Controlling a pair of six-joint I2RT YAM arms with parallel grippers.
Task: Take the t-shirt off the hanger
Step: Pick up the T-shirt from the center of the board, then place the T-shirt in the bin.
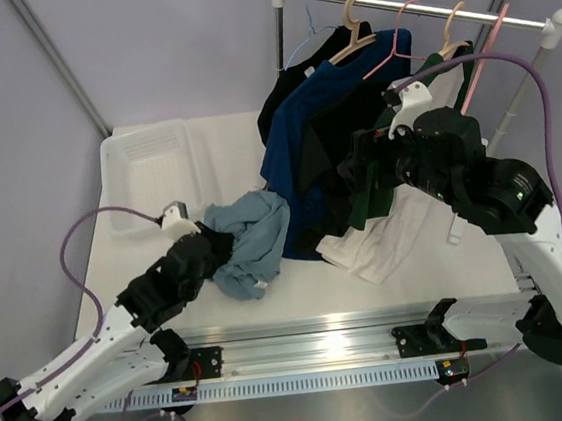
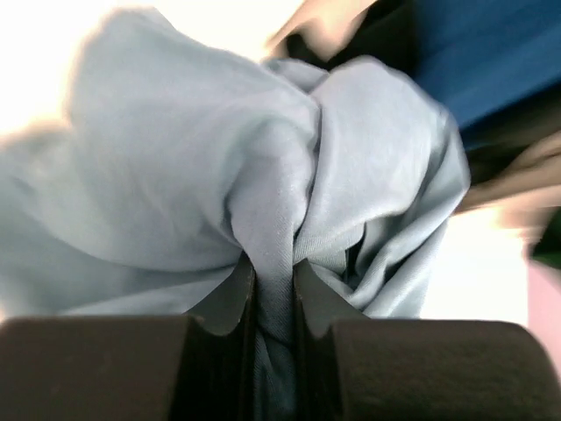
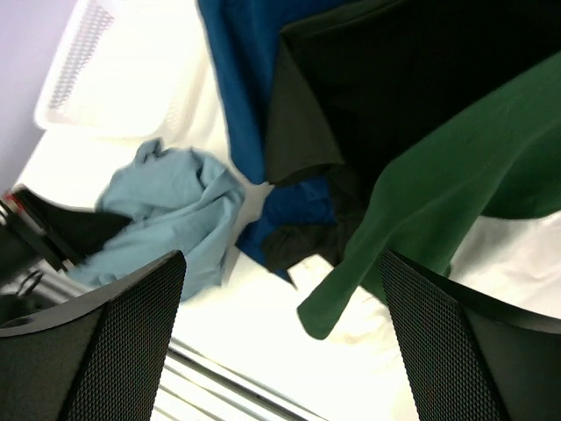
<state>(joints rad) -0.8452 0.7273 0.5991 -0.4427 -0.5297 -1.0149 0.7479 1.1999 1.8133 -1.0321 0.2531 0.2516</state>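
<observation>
left gripper (image 1: 214,246) pinching a fold of the crumpled light blue cotton t-shirt (image 1: 254,238); wrist view shows both fingers pressed onto a ridge of cloth, nothing else between them. the shirt hangs bunched from the left gripper over the white table (image 1: 299,289), below and in front of the white clothes rail (image 1: 420,5), its far edge touching the hem of the navy blue shirt (image 1: 294,139) hanging from that rail. no hanger visible in the bundle; i judge it already off. the relation that matters: the bundle runs from my left jaws toward the rail, so the pinched fold is its end farthest from the rail, and any pull away from the rail drags the rest behind it. the left arm is the nearer one by far. right gripper (image 1: 357,167) spread wide, holding nothing, up beside the dark green shirt (image 1: 371,201) under the rail, well apart from the blue bundle.
</observation>
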